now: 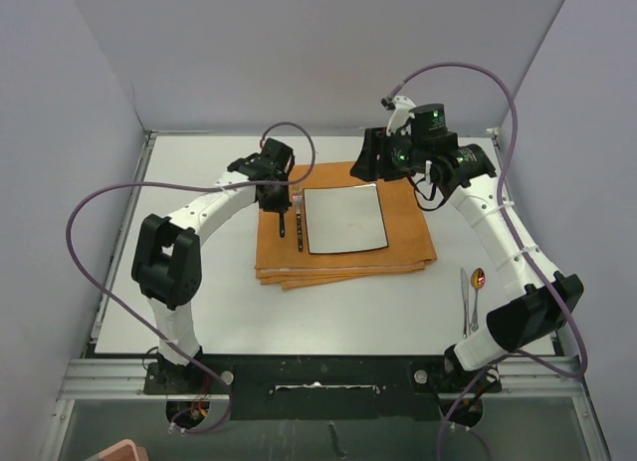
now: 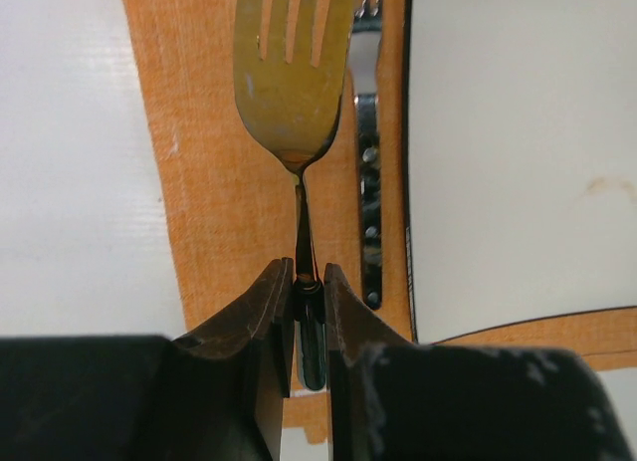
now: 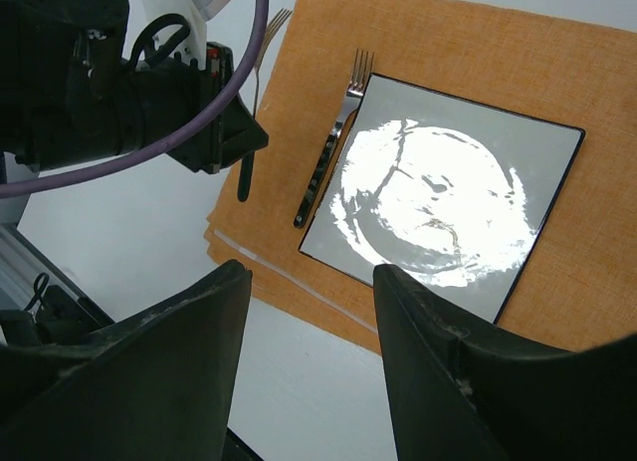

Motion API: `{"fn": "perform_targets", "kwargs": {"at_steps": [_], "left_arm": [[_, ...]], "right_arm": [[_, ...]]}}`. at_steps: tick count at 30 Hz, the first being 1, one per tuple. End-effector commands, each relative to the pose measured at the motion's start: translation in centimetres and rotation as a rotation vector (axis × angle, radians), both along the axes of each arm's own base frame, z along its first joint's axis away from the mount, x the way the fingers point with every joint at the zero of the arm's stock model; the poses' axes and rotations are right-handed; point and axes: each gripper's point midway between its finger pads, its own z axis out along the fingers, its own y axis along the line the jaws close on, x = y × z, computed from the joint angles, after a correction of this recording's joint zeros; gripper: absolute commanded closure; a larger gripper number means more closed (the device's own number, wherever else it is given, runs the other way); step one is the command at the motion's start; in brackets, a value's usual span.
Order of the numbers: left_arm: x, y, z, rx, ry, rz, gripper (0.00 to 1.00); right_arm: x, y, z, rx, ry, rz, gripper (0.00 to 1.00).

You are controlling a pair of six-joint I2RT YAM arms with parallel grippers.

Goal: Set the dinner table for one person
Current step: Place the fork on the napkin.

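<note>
I log: table (image 1: 189, 162) off-white; mat (image 1: 408, 232) orange, woven; plate (image 1: 343, 219) white, thin black rim; fork (image 2: 294, 73) gold, dark handle; second fork (image 2: 368, 202), at its three o'clock, silver, dotted handle; cables (image 3: 261, 23) purple.

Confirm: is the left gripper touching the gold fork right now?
Touching. The left wrist view shows the left gripper with both fingers pressed against the thin handle of the gold fork, no gap either side.
</note>
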Motion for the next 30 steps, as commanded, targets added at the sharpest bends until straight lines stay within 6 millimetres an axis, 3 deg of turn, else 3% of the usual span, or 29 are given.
{"fn": "perform_targets", "kwargs": {"at_steps": [1,6,14,30], "left_arm": [[4.3,-2.6,1.9,-0.096,-0.102,0.045,1.00],[4.7,-2.6,0.5,-0.075,-0.082,0.053,1.00],[3.5,-1.9,-2.9,-0.046,-0.034,0.058,1.00],[4.0,-2.3,-5.9,-0.030,0.005,0.043,1.00]], "right_arm": [[-0.6,-0.7,2.9,0.014,-0.092,-0.011,0.47],[-0.7,-0.9,2.9,0.013,-0.092,-0.015,0.47],[-0.5,-0.8,2.6,0.015,-0.084,-0.015,0.47],[0.1,-0.4,2.1,0.022,-0.068,-0.008,0.48]]}}
